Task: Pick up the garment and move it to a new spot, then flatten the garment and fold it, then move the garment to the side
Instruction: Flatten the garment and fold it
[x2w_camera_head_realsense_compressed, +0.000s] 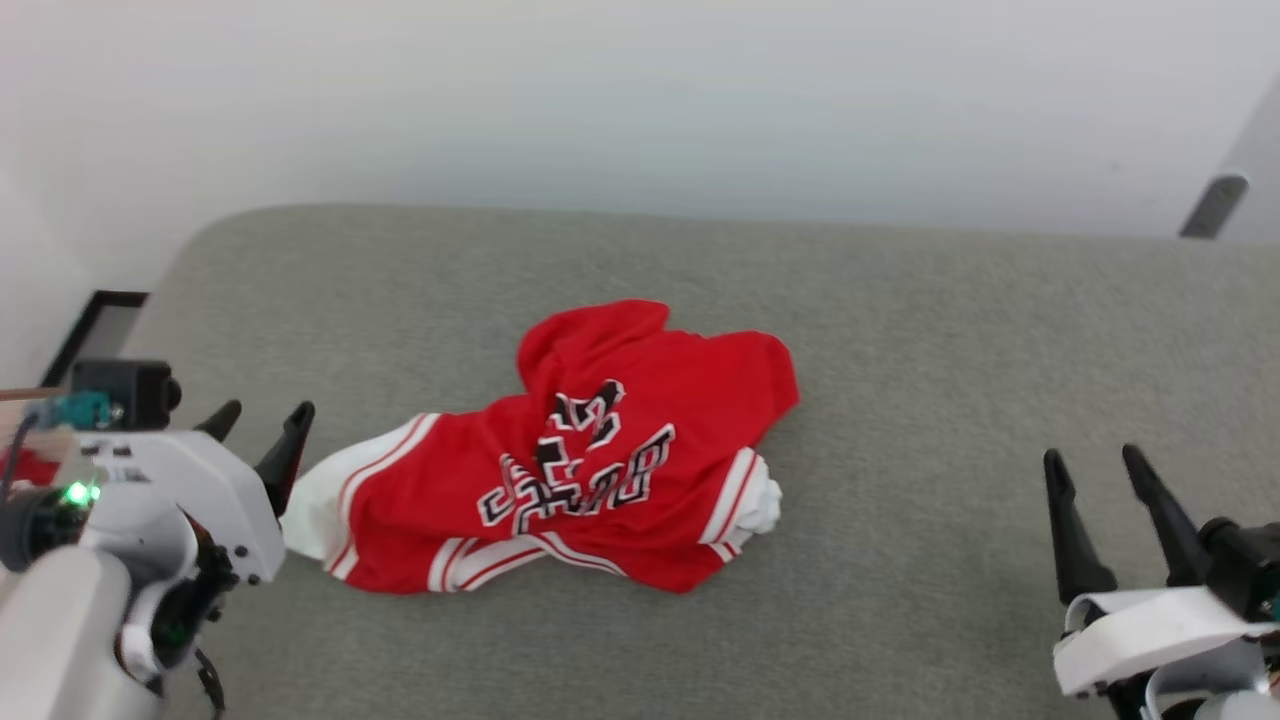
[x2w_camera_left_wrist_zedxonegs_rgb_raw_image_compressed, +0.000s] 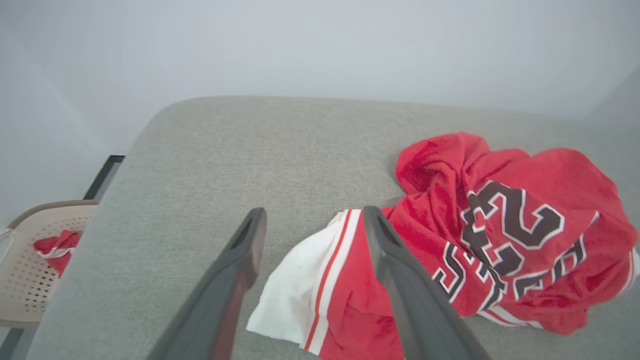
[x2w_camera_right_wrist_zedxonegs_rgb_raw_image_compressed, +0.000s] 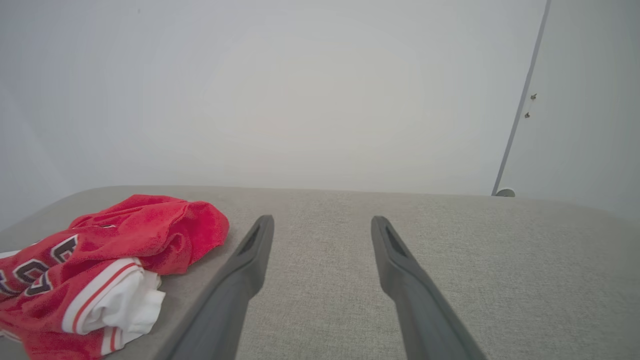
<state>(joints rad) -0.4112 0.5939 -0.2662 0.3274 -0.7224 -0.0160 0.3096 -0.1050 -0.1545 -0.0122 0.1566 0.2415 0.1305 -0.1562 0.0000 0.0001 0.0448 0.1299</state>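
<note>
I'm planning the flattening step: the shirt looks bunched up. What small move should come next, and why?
Probably ease the open right gripper left to the bunched white trim at the garment's right end and close: the garment lies crumpled on the grey surface, held by neither it nor the open left gripper.

You're in a bare indoor room, and whether it's a home or a lab can't be told. A grey fabric-covered surface (x2w_camera_head_realsense_compressed: 900, 330) with rounded corners stands against a plain white wall (x2w_camera_head_realsense_compressed: 640, 100). A beige perforated basket (x2w_camera_left_wrist_zedxonegs_rgb_raw_image_compressed: 30, 260) holding red-and-white cloth (x2w_camera_left_wrist_zedxonegs_rgb_raw_image_compressed: 56, 246) sits beside its edge.
</note>
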